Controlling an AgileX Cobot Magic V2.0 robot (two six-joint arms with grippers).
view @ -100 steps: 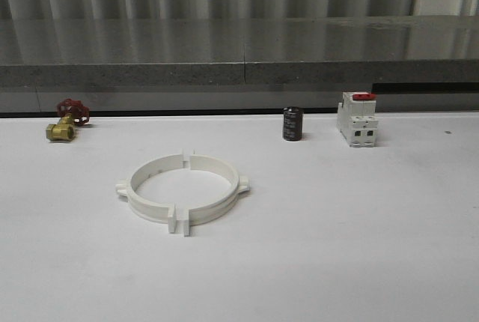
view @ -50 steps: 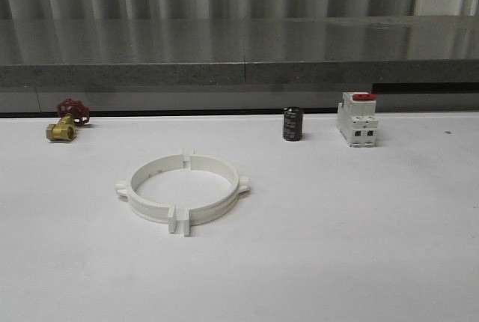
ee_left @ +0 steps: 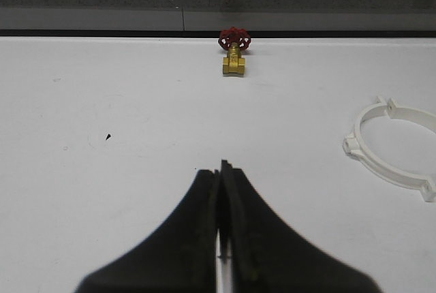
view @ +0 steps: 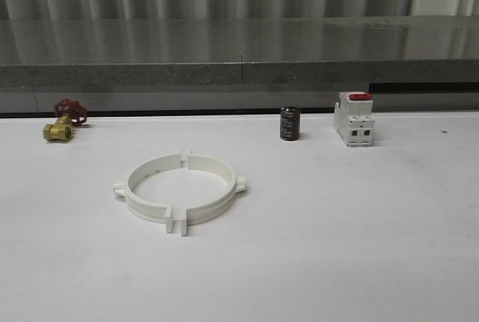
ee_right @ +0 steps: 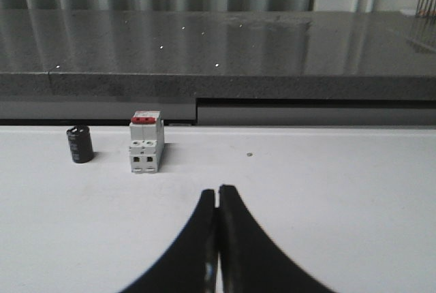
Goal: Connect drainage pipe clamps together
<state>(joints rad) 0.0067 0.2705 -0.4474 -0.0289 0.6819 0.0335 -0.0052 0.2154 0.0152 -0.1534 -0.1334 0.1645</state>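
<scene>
The two white drainage pipe clamps lie on the white table [view: 359, 247], left of centre, facing each other so they form a ring. The left half [view: 144, 209] and the right half [view: 212, 209] have their end tabs close together at the front [view: 177, 221] and at the back. A thin seam shows between the tabs. In the left wrist view part of the ring [ee_left: 379, 167] lies off to one side of my left gripper [ee_left: 221, 165], which is shut and empty. My right gripper [ee_right: 218, 189] is shut and empty over bare table.
A brass valve with a red handle [view: 60, 126] [ee_left: 234, 58] sits at the back left. A black cylinder [view: 290, 124] [ee_right: 81, 144] and a white block with a red top [view: 354, 118] [ee_right: 146, 142] stand at the back right. A grey ledge [view: 239, 75] runs behind the table.
The whole front view has slid a few pixels to the left. The clamps and the other things keep their places relative to each other.
</scene>
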